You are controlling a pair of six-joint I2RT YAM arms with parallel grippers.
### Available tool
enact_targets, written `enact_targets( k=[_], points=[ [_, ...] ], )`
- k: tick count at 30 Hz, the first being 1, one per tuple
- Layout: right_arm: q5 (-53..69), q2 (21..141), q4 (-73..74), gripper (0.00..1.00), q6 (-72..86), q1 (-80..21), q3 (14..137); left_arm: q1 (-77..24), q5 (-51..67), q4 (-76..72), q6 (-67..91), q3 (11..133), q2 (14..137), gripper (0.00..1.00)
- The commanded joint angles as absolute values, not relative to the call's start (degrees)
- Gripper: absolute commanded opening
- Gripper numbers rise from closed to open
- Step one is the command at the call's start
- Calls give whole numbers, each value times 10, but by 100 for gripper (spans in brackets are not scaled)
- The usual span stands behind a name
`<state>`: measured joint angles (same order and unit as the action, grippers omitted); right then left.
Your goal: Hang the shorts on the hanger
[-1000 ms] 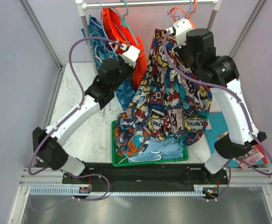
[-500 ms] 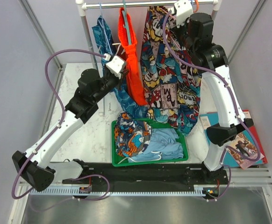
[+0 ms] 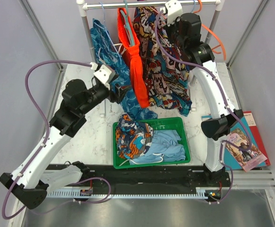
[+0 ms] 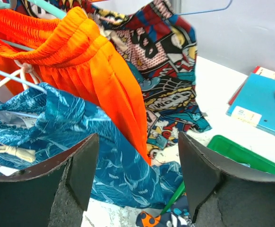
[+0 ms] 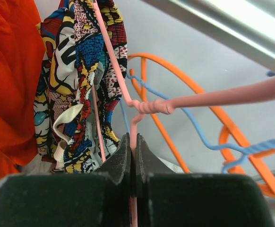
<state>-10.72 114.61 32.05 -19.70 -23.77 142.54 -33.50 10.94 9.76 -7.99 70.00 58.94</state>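
Finding the shorts (image 3: 163, 71) draped high at the far rail (image 3: 109, 5), right of the orange shorts (image 3: 133, 61) and the blue shorts (image 3: 104, 47), and trailing down toward the green tray (image 3: 173, 123). Seeing, from the right wrist, the waistband threaded on the hanger (image 5: 111, 53), with the white drawstring (image 5: 67, 122) dangling beside the pink wire.

Pinching the right gripper (image 5: 132, 139) together on one of the hanger's shoulders, just below the twisted neck, with the hook reaching toward the rail. Not being able to tell about the seating of that hook over the rail.

Holding the left gripper (image 4: 137, 156) wide apart and empty, near the orange and blue pairs, left of the shorts.

Judging the shorts light, soft and floppy, likely sliding along such thin, smooth wire under any tilt. Judging the hanger slim and springy. Favouring a hold on the shoulder or neck rather than on cloth, keeping the wire level. For the cloth itself, taking the elastic waistband, probably the firmest part.
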Motion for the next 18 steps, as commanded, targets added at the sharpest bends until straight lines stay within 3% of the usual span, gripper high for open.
enact_targets(
  k=[1,18],
  points=[
    [-98,1150,242,0,-178,-237,1456,-335,133,121,-46,697,568,75],
    [-18,1133,229,0,-154,-238,1366,-335,143,127,-50,682,548,77]
  ],
)
